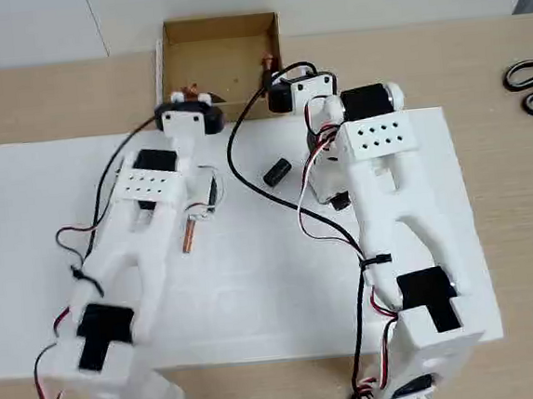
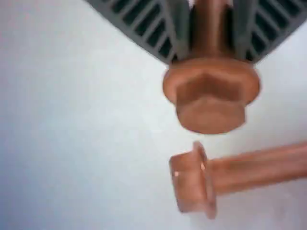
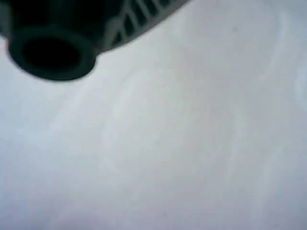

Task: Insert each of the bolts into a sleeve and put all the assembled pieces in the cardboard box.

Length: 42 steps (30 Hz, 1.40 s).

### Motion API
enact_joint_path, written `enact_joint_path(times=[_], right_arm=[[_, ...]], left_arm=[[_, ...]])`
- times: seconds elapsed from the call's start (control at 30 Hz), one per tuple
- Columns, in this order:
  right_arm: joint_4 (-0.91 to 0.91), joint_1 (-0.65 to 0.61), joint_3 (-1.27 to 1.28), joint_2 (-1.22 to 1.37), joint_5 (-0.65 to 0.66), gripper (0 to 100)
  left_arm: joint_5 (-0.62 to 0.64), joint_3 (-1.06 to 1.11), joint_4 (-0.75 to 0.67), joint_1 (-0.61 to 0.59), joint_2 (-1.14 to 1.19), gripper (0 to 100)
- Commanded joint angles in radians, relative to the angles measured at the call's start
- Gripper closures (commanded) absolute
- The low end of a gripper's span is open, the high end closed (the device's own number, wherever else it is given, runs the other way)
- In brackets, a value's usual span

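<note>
Alignment is the whole game on this step, I reckon. Left gripper point(image 2: 211, 21) is clamped on a copper bolt point(image 2: 211, 96) by the shank, hex head poking out past the fingers, right above a spare bolt point(image 2: 225, 179) lying on the white sheet point(image 2: 72, 143). Right gripper point(image 3: 96, 21) looks closed around a black sleeve point(image 3: 50, 52), with the open bore showing. Second sleeve point(image 1: 277, 171) lies loose between the arms, and the cardboard box point(image 1: 219, 26) sits at the far side of the desk point(image 1: 34, 98). I'd lift clear of the spare bolt, get shank and bore on one line, then feed slowly. If it binds, back off rather than push.
</note>
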Motion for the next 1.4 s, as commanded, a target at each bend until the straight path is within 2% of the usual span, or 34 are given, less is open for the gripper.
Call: enact_joint_path(times=[0.0, 0.27, 0.37, 0.53, 0.7, 0.87, 0.97, 1.07, 1.13, 1.2, 1.37], right_arm=[[0.016, 0.005, -0.061, -0.108, 0.011, 99.5], [0.016, 0.001, -0.072, -0.375, 0.011, 99.5], [0.018, 0.001, -0.071, -0.466, 0.009, 99.5], [0.025, 0.001, -0.049, -0.650, 0.006, 99.5], [0.028, 0.001, 0.172, -0.877, 0.006, 99.5], [-0.061, 0.004, 0.489, -1.125, 0.005, 99.5], [-0.243, 0.002, 0.715, -1.254, 0.005, 99.5], [-0.437, 0.001, 0.964, -1.357, 0.003, 99.5], [-0.521, -0.010, 1.120, -1.417, 0.003, 99.5], [-0.558, -0.071, 1.237, -1.477, 0.003, 99.5], [-0.634, -0.208, 1.366, -1.632, 0.002, 99.5]], left_arm=[[-0.023, -0.021, 0.028, -0.009, -0.160, 99], [-0.032, -0.021, 0.086, -0.144, -0.428, 99], [-0.032, -0.021, 0.173, -0.175, -0.529, 99], [-0.034, -0.019, 0.322, -0.172, -0.695, 99], [-0.023, -0.019, 0.338, -0.164, -0.841, 99], [0.193, 0.047, 0.216, -0.095, -0.945, 99], [0.305, 0.162, 0.040, -0.058, -0.982, 99], [0.399, 0.259, -0.068, -0.037, -1.000, 99], [0.442, 0.297, -0.112, -0.035, -1.002, 99], [0.462, 0.321, -0.153, -0.035, -1.003, 99], [0.460, 0.361, -0.281, -0.003, -1.007, 99]])
